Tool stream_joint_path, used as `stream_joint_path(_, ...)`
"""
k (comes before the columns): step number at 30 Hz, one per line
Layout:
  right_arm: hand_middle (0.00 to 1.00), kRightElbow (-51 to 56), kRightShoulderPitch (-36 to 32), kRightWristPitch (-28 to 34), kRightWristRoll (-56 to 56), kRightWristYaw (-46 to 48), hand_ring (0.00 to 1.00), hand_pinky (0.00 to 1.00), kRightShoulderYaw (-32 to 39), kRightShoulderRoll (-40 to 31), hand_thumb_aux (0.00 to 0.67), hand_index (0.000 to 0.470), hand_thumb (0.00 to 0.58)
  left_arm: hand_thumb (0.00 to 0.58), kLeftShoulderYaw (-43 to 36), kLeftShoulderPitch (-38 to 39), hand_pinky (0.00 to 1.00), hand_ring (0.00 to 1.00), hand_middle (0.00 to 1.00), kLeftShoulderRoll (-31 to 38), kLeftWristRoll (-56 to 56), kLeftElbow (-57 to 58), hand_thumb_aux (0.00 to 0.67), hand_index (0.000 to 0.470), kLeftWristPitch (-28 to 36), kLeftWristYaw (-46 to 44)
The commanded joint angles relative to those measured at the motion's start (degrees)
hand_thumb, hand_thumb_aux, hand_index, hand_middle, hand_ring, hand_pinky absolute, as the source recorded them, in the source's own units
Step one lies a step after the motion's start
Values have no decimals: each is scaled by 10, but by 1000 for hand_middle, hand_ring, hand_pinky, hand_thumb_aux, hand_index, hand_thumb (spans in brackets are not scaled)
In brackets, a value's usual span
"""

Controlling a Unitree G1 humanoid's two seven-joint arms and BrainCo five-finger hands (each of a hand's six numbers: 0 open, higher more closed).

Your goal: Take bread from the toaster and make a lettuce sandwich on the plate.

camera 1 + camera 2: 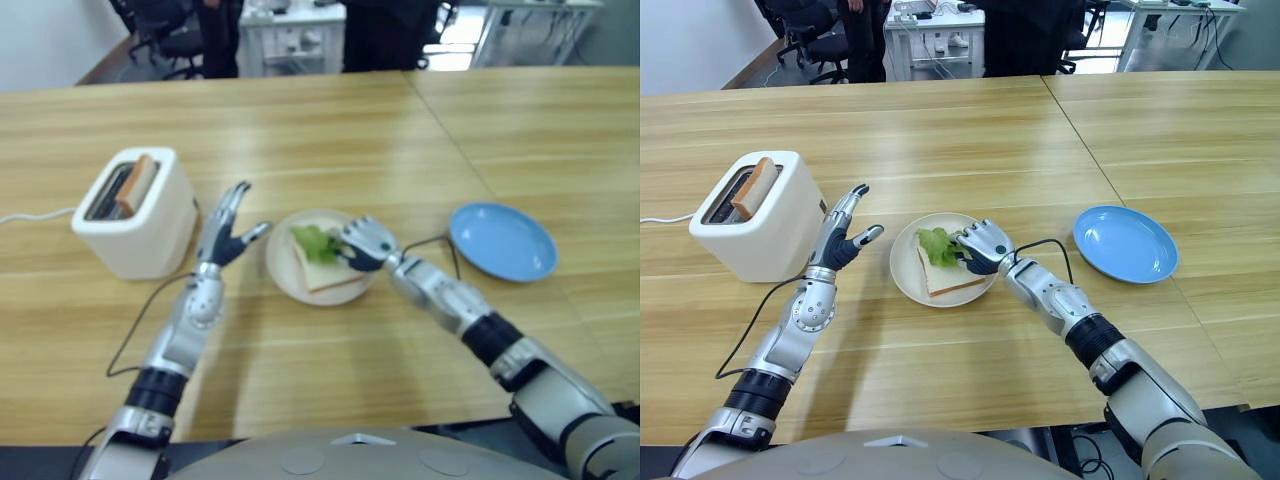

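far left of the frame, mid-height, the toaster sits on the wooden table, and there's a slice of toast standing on edge in its slot, top poking out. its long axis runs along the slot, from lower left toward upper right.

moving right, the left hand is up just beside the toaster's right wall, released, fingers spread and pointing to the upper right, nothing in it. that's the relation to watch: the toast lies up and to the left of this hand, close by. the other hand is well away across the plate, so i'd call the left hand the one for that slice. it would need to come over the top of the slot and close across the thin faces, not along the length.

centre frame now, the cream plate carries one bread slice lying flat. the lettuce is draped on the bread's upper left part.

just right of that, the right hand hangs over the plate's upper right rim, clenched, fingertips on the leaf's right edge. it looks to be pinching the lettuce, though contact is hard to read.

further right, a blue plate lies bare, well apart from the action.

my read: base and leaf are down, the top slice not yet fetched.
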Motion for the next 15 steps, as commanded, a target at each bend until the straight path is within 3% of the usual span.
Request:
stream_joint_path(1,855,-61,24,14,-4,34,855,855,-18,-9,589,404,571,0,-4,4,0,0,0,1,4,13,0,0,1,-3)
stream_joint_path(7,859,-92,49,24,-12,69,859,859,-22,-16,631,433,578,0,-6,3,0,0,0,2,6,18,0,0,1,-1)
stream_joint_path(9,859,-93,55,29,-16,80,859,859,-25,-21,573,393,568,0,-7,2,0,0,0,2,8,18,0,0,3,-1)
stream_joint_path(10,851,-95,59,32,-18,83,851,851,-27,-25,499,343,542,0,-7,2,0,0,0,2,9,19,0,0,3,-1)
stream_joint_path(11,851,-100,64,36,-18,86,851,851,-31,-28,499,343,542,0,-8,3,0,0,0,2,9,19,0,0,3,0)
stream_joint_path(12,753,-109,69,43,-21,95,753,753,-35,-34,331,227,432,0,-8,3,0,0,0,2,10,19,0,0,3,0)
stream_joint_path(13,624,-123,76,50,-22,108,624,624,-41,-43,16,11,27,0,-8,3,0,0,0,3,12,18,0,0,3,0)
stream_joint_path(15,478,-160,93,68,-20,142,478,478,-61,-62,0,0,0,0,-8,5,0,0,0,5,16,13,0,0,2,2)
